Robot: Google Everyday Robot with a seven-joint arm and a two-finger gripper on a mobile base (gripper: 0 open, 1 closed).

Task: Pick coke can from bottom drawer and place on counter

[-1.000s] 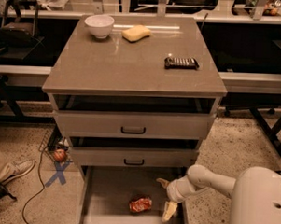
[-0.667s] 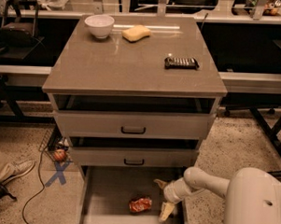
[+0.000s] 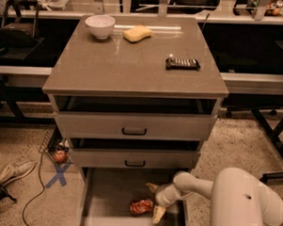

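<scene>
The coke can (image 3: 141, 207), red and dented, lies on its side on the floor of the open bottom drawer (image 3: 105, 198). My gripper (image 3: 154, 200) is inside the drawer just right of the can, open, with one pale finger (image 3: 152, 187) behind it and the other finger (image 3: 158, 213) in front of it. The white arm (image 3: 241, 204) reaches in from the lower right. The counter (image 3: 134, 62) is the grey-brown top above the drawers.
On the counter stand a white bowl (image 3: 99, 26), a yellow sponge (image 3: 137, 33) and a dark snack bar (image 3: 182, 63). Two upper drawers (image 3: 134, 126) with black handles stand slightly open. An orange-red ball (image 3: 60, 156) and a blue floor cross (image 3: 60, 173) lie left; a person's shoe (image 3: 12, 169) too.
My gripper has moved left inside the bottom drawer, closer to the coke can. The can has not moved.
</scene>
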